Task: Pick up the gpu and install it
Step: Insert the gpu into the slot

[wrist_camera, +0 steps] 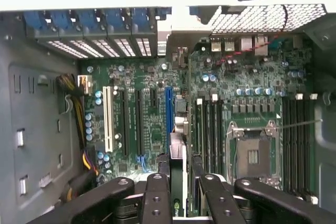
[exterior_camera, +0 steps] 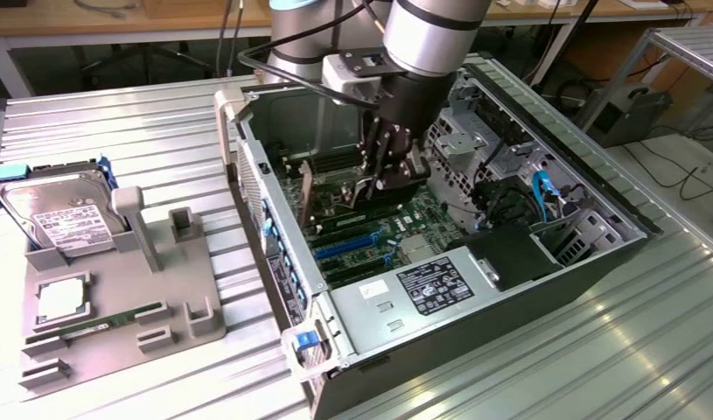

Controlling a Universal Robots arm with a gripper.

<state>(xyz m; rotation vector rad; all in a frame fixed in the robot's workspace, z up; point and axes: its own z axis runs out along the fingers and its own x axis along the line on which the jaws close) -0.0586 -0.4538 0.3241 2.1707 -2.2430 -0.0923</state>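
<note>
Inside the open computer case (exterior_camera: 590,262), over the green motherboard (wrist_camera: 152,124), the pincer (wrist_camera: 182,182) grips the gpu (wrist_camera: 178,150). The card stands edge-on between the fingers (wrist_camera: 157,198), near the blue slot (wrist_camera: 168,108). A hard drive (exterior_camera: 65,219) rests outside, over the counter (exterior_camera: 157,114).

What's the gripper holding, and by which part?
The gpu, edge-on, pinched by the gripper across its upper long edge, over the motherboard.

Work surface: ribbed metal tabletop (exterior_camera: 111,131), unevenly lit. Behind it, a wooden workbench (exterior_camera: 157,16) spans the rear. Grey floor (exterior_camera: 636,166) at the exterior view's right (loose black cables (exterior_camera: 697,179) trailing across it).
</note>
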